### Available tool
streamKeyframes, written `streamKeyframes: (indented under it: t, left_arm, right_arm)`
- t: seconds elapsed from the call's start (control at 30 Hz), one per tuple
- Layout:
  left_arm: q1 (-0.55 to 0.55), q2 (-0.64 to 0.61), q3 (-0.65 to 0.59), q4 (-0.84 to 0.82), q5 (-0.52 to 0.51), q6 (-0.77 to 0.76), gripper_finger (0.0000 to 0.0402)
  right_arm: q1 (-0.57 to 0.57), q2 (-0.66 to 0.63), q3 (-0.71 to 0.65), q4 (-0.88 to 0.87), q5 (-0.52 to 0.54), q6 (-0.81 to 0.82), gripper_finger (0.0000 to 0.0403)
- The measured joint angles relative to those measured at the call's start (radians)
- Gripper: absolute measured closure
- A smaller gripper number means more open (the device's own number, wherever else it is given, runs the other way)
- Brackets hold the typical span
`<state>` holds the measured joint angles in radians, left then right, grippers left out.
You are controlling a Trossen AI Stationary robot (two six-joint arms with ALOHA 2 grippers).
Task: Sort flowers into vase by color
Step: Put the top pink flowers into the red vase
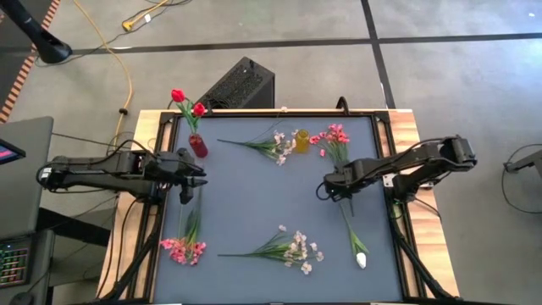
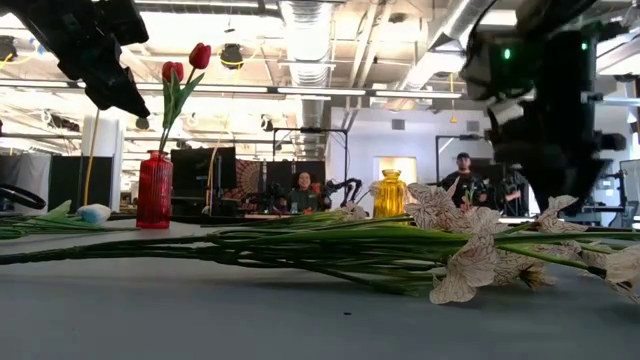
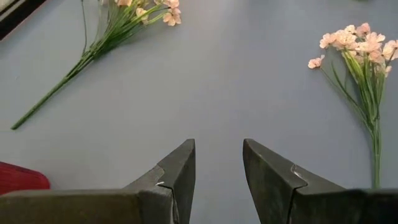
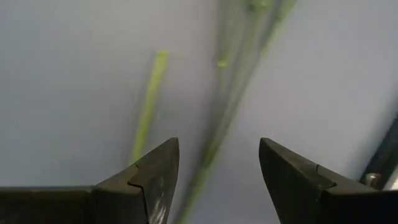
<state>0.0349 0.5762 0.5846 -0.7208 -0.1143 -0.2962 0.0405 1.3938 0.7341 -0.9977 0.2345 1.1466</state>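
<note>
A red vase [image 1: 197,146] at the far left holds two red tulips [image 1: 179,97]. A yellow vase [image 1: 301,140] stands at the far middle. On the mat lie a pale spray [image 1: 269,146] and a pink spray [image 1: 334,138] at the far side, and a pink spray [image 1: 185,246], a pale spray [image 1: 290,248] and a white tulip [image 1: 360,257] at the near side. My left gripper [image 1: 188,184] is open and empty, just near of the red vase [image 3: 18,177]. My right gripper [image 1: 327,188] is open above green stems [image 4: 148,106]. Whether they are the pink spray's or the tulip's stems, I cannot tell.
The mat's middle [image 1: 254,195] is bare between the flowers. The far pale spray [image 3: 118,28] and the near pale spray [image 3: 360,56] lie ahead of my left gripper. People sit in the room beyond the table [image 2: 302,190].
</note>
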Motion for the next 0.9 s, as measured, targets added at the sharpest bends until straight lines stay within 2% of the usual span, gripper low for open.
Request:
streamKeyframes:
  t: [0.23,0.57,0.7,0.9]
  left_arm:
    - [0.000,0.000,0.000,0.000,-0.006,-0.001,0.0280]
    - [0.000,0.000,0.000,0.000,-0.018,-0.005,0.0280]
    - [0.000,0.000,0.000,0.000,-0.018,-0.006,0.0280]
    - [0.000,0.000,0.000,-0.002,-0.018,-0.010,0.0280]
  right_arm:
    - [-0.030,0.003,-0.052,0.086,-0.002,-0.020,0.0154]
    - [-0.066,0.099,-0.047,0.096,0.007,-0.060,0.0161]
    - [-0.091,0.112,-0.047,0.098,-0.025,-0.078,0.0210]
    - [-0.125,0.107,-0.048,0.098,-0.038,-0.059,0.0339]
